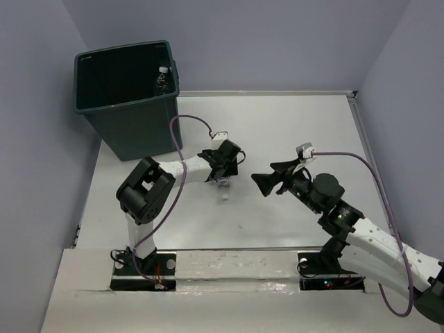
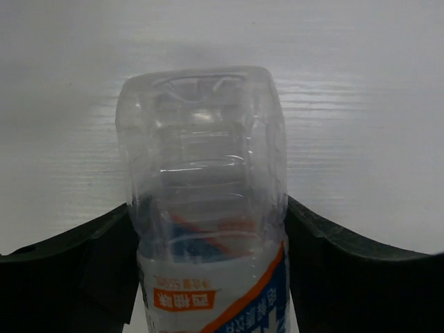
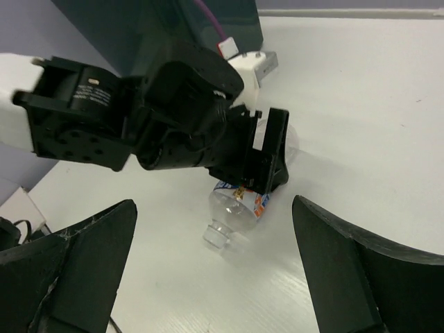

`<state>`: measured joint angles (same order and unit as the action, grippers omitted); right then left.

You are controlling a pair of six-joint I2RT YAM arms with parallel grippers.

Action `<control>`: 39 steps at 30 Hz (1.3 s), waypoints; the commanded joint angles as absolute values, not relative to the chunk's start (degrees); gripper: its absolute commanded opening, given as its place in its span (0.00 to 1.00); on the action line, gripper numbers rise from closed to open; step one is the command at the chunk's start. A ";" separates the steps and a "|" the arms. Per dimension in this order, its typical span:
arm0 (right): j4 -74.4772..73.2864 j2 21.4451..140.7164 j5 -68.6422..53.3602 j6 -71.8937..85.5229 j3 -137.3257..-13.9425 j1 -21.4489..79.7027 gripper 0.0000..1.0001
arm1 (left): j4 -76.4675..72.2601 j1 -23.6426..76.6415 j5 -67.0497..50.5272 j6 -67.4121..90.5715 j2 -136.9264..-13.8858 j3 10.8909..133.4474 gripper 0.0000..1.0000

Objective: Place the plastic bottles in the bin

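A white table (image 1: 291,125) stands between pale lilac walls (image 1: 277,41). From above, the dark grey-green bin (image 1: 132,132) sits at the far left corner, and a white-capped bottle (image 1: 163,78) stands inside it against its right wall. Near mid-table the left gripper (image 1: 223,177) reaches down over a labelled bottle (image 1: 224,186) lying on the surface. The right gripper (image 1: 263,182) hangs just to the right of it, apart from it and pointing toward it.

The left wrist camera looks along the white tabletop (image 2: 361,104). The labelled bottle (image 2: 205,173) fills the middle, clear plastic with a white, orange and blue label. The black fingers (image 2: 69,270) stand on both of its sides, but the jaws are not yet clamped on it.

The right wrist camera shows the table (image 3: 374,104) with the bin (image 3: 139,28) behind. The left gripper (image 3: 260,177) sits over the labelled bottle (image 3: 232,208), which rests on the table with its neck toward the camera. The right gripper's own fingers (image 3: 76,270) stand wide apart with nothing between them.
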<state>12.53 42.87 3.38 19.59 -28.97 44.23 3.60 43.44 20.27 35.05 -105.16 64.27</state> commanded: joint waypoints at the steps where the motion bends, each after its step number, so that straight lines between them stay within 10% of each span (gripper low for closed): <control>1: 11.78 38.16 6.07 22.84 -27.25 44.30 0.98 | 8.00 43.86 26.46 32.61 -104.33 65.92 0.76; 17: 4.75 24.52 4.84 27.42 -21.27 44.30 0.95 | 12.92 46.67 28.90 19.62 -76.91 96.21 0.59; 33: 1.14 24.34 1.14 27.51 -23.38 44.30 0.93 | 9.77 7.12 20.38 15.82 -93.95 123.84 0.58; 39: 1.58 27.59 0.53 26.63 -24.17 44.30 0.93 | 7.47 5.27 23.02 16.35 -95.98 118.84 0.96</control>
<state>0.38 25.87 1.61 27.42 -21.56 44.23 11.49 5.98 21.89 15.70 -98.74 119.94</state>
